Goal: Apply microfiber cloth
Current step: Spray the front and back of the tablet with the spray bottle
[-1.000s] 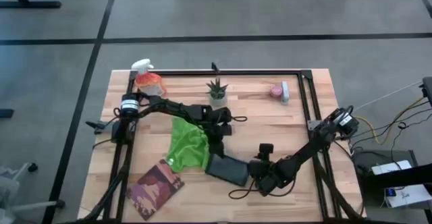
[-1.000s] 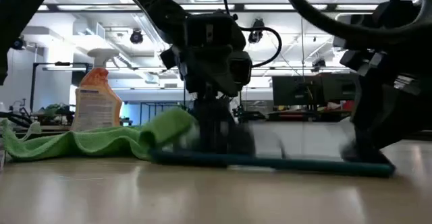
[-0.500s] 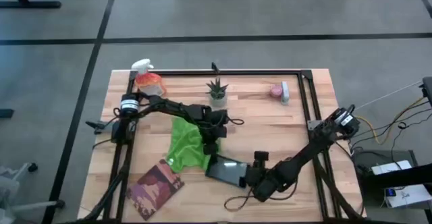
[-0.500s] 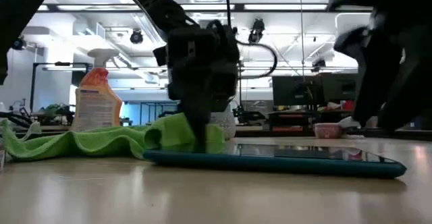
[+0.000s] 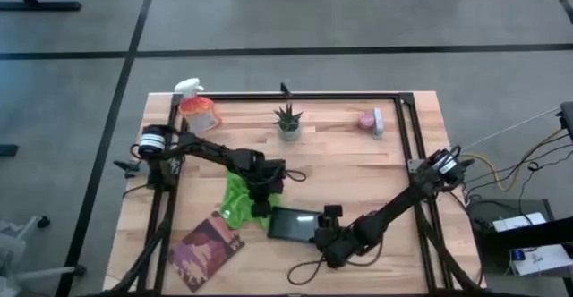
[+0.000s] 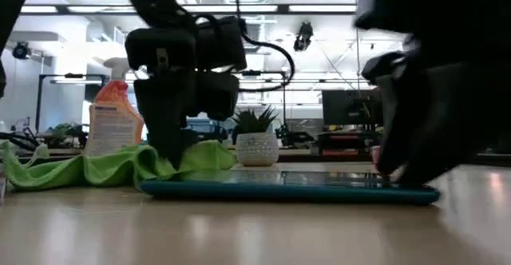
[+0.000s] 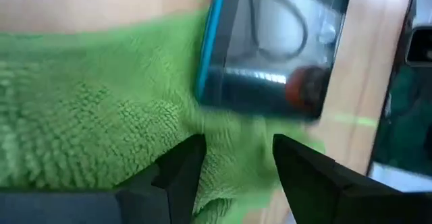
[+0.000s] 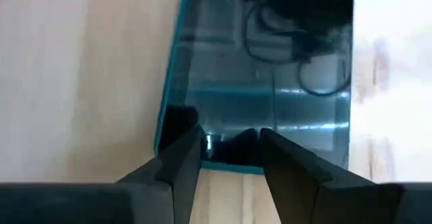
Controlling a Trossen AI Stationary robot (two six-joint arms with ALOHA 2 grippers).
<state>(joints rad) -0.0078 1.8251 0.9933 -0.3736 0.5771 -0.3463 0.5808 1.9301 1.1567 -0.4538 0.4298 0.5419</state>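
The lime-green microfiber cloth [image 5: 236,199] lies bunched on the table, with its right part against the left end of the dark, teal-edged tablet [image 5: 293,224]. My left gripper [image 5: 261,199] stands down on that right part [image 7: 101,116], its fingers apart. The tablet [image 6: 287,187] lies flat on the wood. At its right end my right gripper [image 5: 324,236] is lowered, its fingers a little apart over the tablet's short edge [image 8: 256,166]. My left gripper has its two fingers apart over the cloth's right part [image 7: 233,126], beside the tablet's end. It comes from above, pointing down. The cloth stays on the table, slack and heaped. My right gripper rests its fingertips [image 8: 185,146] on the tablet's right end from above. The tablet stays flat on the table.
An orange spray bottle [image 5: 197,109] stands at the far left and a small potted plant [image 5: 287,123] at the far middle. A patterned book [image 5: 206,248] lies at the near left. A pink object [image 5: 367,119] sits far right. Black frame rails [image 5: 407,136] border the table.
My left gripper has gone toward the table's left and near edges, over the cloth, which has stayed about where it was. My right gripper has gone toward the left edge. The tablet has slid left and turned more level with the table's front.
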